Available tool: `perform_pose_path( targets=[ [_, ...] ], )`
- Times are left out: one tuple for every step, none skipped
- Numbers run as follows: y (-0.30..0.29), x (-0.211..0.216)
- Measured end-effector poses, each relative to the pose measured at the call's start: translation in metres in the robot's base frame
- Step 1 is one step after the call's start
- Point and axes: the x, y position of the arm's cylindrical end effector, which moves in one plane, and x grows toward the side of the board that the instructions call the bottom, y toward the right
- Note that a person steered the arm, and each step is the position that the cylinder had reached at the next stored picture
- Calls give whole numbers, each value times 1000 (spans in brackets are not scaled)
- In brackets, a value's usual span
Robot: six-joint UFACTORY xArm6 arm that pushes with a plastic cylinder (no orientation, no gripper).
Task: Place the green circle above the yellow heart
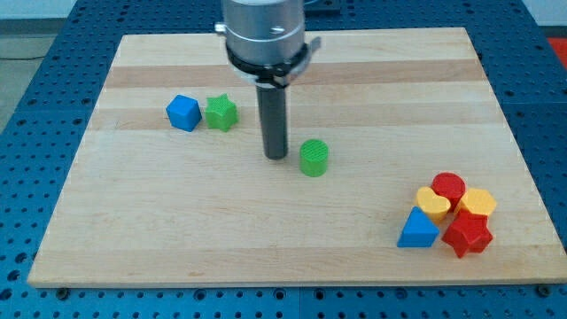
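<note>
The green circle [314, 158] is a short green cylinder near the middle of the wooden board [177, 230]. The yellow heart [432, 203] lies at the view's lower right, in a tight cluster of blocks. My tip [277, 156] rests on the board just to the view's left of the green circle, a small gap apart. The yellow heart is far to the view's right and below the tip.
Around the yellow heart sit a red cylinder [448, 187], a yellow hexagon [477, 203], a red star [468, 234] and a blue triangle [418, 229]. A blue cube [183, 112] and a green star [221, 112] lie at the view's upper left.
</note>
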Motion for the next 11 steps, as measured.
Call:
perform_pose_path(
  targets=[
    [35,14],
    [69,21],
    [78,13],
    [93,10],
    [116,15],
    [134,19],
    [144,22],
    [149,25],
    [141,11],
    [116,-42],
    [45,-99]
  ],
)
